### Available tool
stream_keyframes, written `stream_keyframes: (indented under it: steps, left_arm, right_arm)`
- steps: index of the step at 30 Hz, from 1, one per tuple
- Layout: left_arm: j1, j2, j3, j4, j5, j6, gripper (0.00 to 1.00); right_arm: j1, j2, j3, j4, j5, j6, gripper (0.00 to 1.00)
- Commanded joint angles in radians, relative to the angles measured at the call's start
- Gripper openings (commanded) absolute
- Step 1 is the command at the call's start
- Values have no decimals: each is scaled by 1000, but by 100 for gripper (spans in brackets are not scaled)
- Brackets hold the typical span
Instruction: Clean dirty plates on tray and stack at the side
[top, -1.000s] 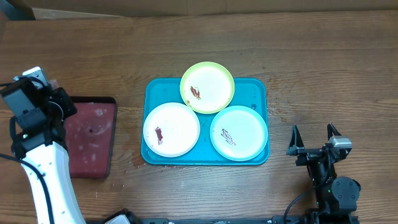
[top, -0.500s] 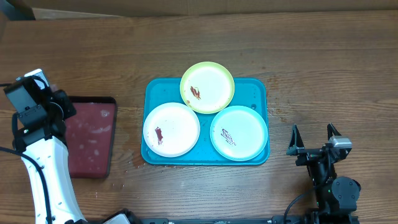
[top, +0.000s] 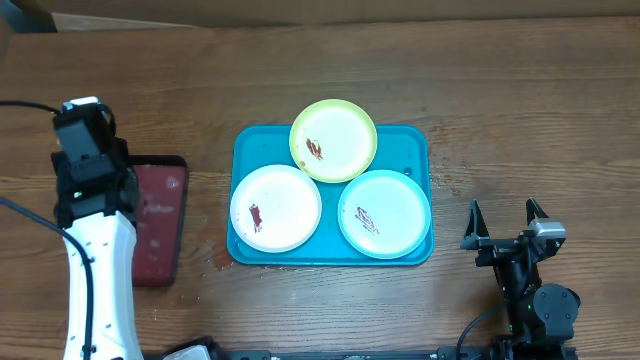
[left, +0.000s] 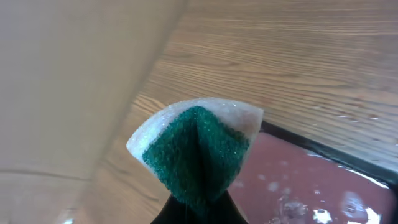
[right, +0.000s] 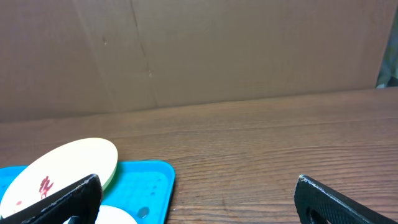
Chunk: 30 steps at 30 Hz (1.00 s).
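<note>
Where the overhead view meets its lower edge, two robot arms sit at a brown wooden table. At the lower right, the right gripper stands over bare wood with its two black fingers spread wide and nothing between them, well apart from the plates.

At the left, the white left arm extends up the frame over a dark red tray with a black rim; from above, its fingers are hidden under the wrist. In the left wrist view, the left gripper shows only as a dark tip at the bottom edge, pinched closed on a folded sponge, green in the middle with a white foam edge. The sponge sits over the corner of the dark red tray.

In the middle of the overhead view lies the turquoise tray, holding all three plates. The white plate is at its lower left and the mint plate at its lower right. Farther up, the yellow-green plate crosses the tray's upper rim and overlaps the edges of the other two. Each plate carries a small reddish-brown smear.

In the right wrist view, a cardboard wall stands behind the table.
</note>
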Motion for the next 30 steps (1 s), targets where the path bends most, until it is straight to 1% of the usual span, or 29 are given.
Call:
stream_keyframes:
  steps: [1,4,7,9,13,15,30]
  left_arm:
    - [-35,0,4,15,-173,80,4]
    - [-50,0,4,28,-178,115,4]
    - [-63,-1,4,36,-181,178,4]
    - [-69,0,4,42,-211,206,4]
    - [-87,-1,4,65,-283,216,4]
    - [-97,-1,4,65,-283,231,4]
    - [-107,-1,4,64,-283,230,4]
  right_arm:
    - [-3,-8,-10,8,2,-3,100]
    - [-3,-8,-10,8,2,-3,100]
    - [-3,-8,-10,8,2,-3,100]
    - [-3,-8,-10,8,2,-3,100]
    - [-3,-8,-10,8,2,-3,100]
    - [-3,-8,-10,8,2,-3,100]
    - [-3,-7,-10,8,2,-3,100]
